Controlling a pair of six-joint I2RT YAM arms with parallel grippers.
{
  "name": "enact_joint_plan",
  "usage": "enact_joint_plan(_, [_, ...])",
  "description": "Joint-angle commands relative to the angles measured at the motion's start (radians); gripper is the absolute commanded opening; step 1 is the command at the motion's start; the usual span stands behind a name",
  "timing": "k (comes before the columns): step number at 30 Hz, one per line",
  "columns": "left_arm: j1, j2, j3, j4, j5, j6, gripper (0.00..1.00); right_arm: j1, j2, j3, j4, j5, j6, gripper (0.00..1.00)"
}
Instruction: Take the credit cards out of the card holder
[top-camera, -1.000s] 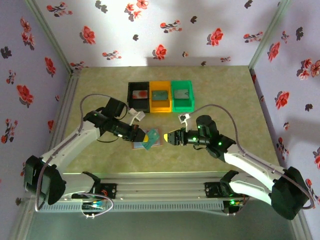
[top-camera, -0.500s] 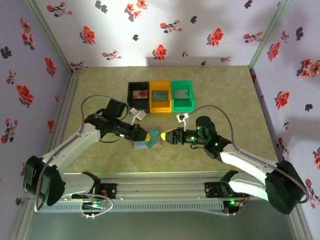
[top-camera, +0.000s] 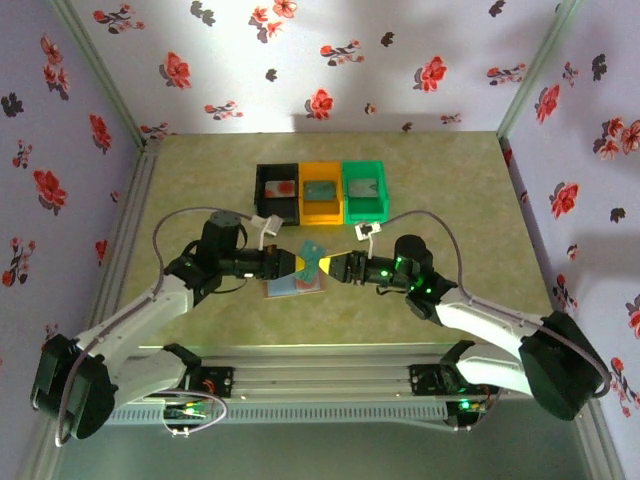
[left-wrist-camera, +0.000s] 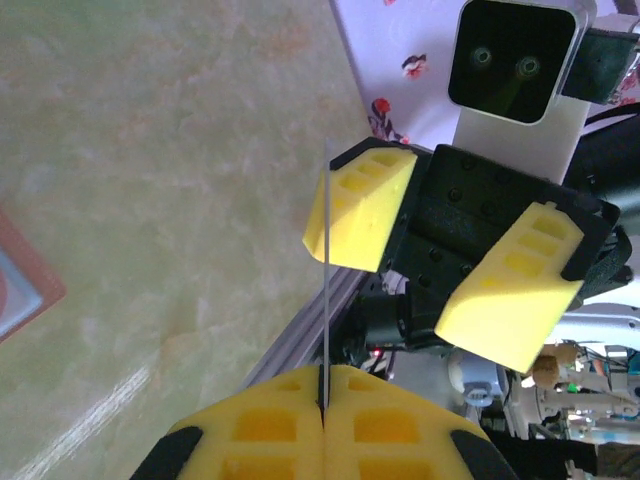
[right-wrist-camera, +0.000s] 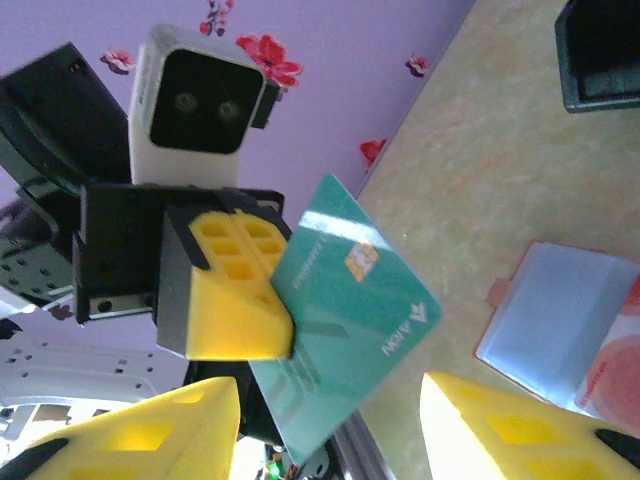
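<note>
**Top view.** The credit card (top-camera: 313, 262), teal, is off the table (top-camera: 450, 200) and held in the air at frame centre, between the tips of the two arms. The card holder (top-camera: 295, 285) lies open and flat on the table, just below the card in the frame. The black bin (top-camera: 278, 193), orange bin (top-camera: 321, 192) and green bin (top-camera: 365, 190) sit in a row above centre, side by side.

**Left jaws.** Closed fully, pinching the card. In the left wrist view the two yellow pads (left-wrist-camera: 270, 430) meet at bottom centre. The card (left-wrist-camera: 325, 290) is clamped edge-on between them and shows as a thin vertical line rising to mid-frame.

**Right jaws.** About half open, gripping nothing. In the left wrist view they face the camera from right of centre.
- The card's upper end crosses in front of the left edge of their left-hand pad (left-wrist-camera: 365, 205). Touching or just in front: cannot tell.
- Their other pad (left-wrist-camera: 510, 300) stands well apart from the card, toward lower right.
- The card's free end sits at the mouth of the right jaws, roughly between the two pads.

**Right wrist view.**
- Its own pads sit at bottom left (right-wrist-camera: 130, 435) and bottom right (right-wrist-camera: 520, 435), with a wide gap between.
- The card (right-wrist-camera: 345, 310) is face-on and tilted at frame centre, above that gap, with chip and print visible.
- A pad of the left jaws (right-wrist-camera: 225, 290) covers its left corner.
- The card holder (right-wrist-camera: 580, 325) is at lower right, flat on the table, with a pale blue inner panel up.
- A corner of the black bin (right-wrist-camera: 600, 50) is at upper right.
</note>
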Motion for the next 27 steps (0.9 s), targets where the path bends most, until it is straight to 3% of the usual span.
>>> enact_joint_plan(1, [-0.028,-0.025,-0.037,0.197,-0.042,-0.112,0.0,0.013,0.026,-0.004,0.092,-0.016,0.033,0.51])
enact_joint_plan(9, [-0.034,-0.079,-0.082,0.267,-0.095,-0.154,0.0,0.017,0.019,-0.006,0.061,0.006,0.021,0.49])
enact_joint_plan(17, [-0.068,-0.044,-0.14,0.443,-0.12,-0.239,0.0,0.073,0.121,-0.009,0.347,-0.019,0.125,0.42])
enact_joint_plan(25, [-0.077,-0.049,-0.167,0.489,-0.138,-0.258,0.0,0.084,0.124,-0.015,0.355,0.007,0.118,0.09])
enact_joint_plan(27, [-0.075,-0.057,-0.161,0.472,-0.138,-0.245,0.09,0.083,0.108,-0.017,0.33,0.017,0.104,0.02])
